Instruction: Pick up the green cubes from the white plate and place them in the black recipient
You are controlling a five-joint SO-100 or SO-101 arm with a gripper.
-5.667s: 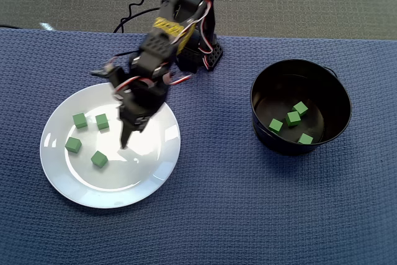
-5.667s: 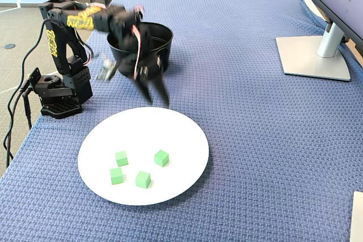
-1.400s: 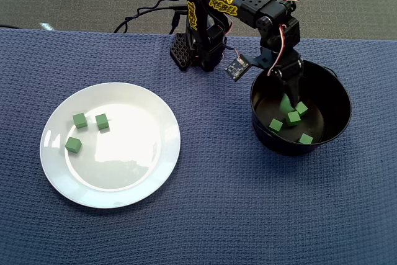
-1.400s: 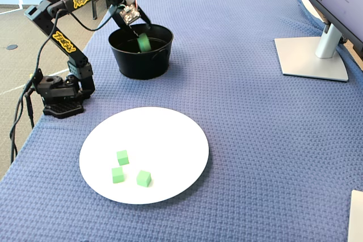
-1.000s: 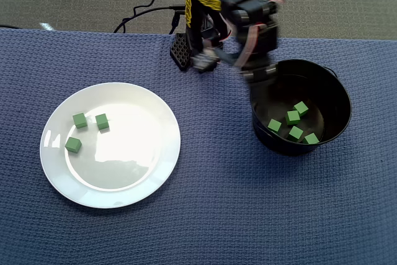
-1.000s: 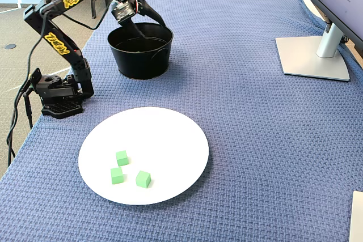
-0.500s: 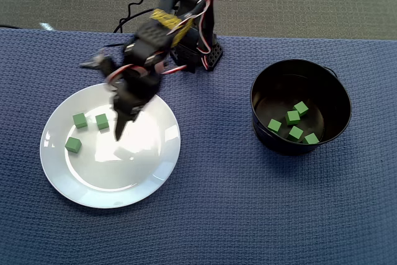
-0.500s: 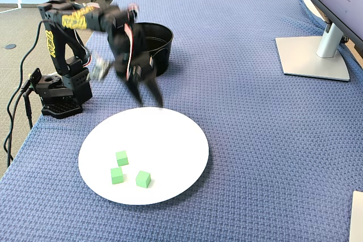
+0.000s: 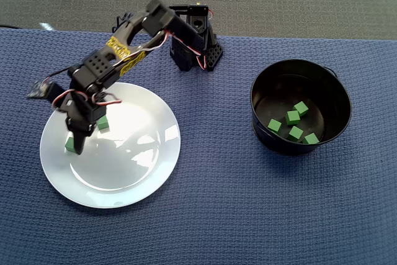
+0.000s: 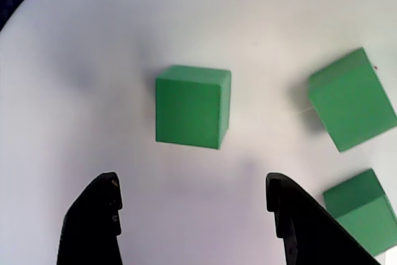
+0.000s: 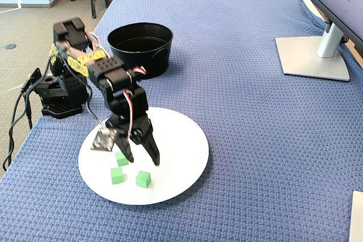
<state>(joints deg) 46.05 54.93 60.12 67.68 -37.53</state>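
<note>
Arm [image 9: 93,91] hides a plate cube [image 9: 103,123] — overhead view.

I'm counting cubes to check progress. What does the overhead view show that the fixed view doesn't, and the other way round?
Only the overhead view looks into the black recipient and shows five green cubes on its bottom; the arm hides one of the plate's cubes there. Only the fixed view shows three cubes lying apart on the white plate, plus a monitor stand on the cloth. Both show the open tool low over the plate, holding nothing, and the blue cloth.
</note>
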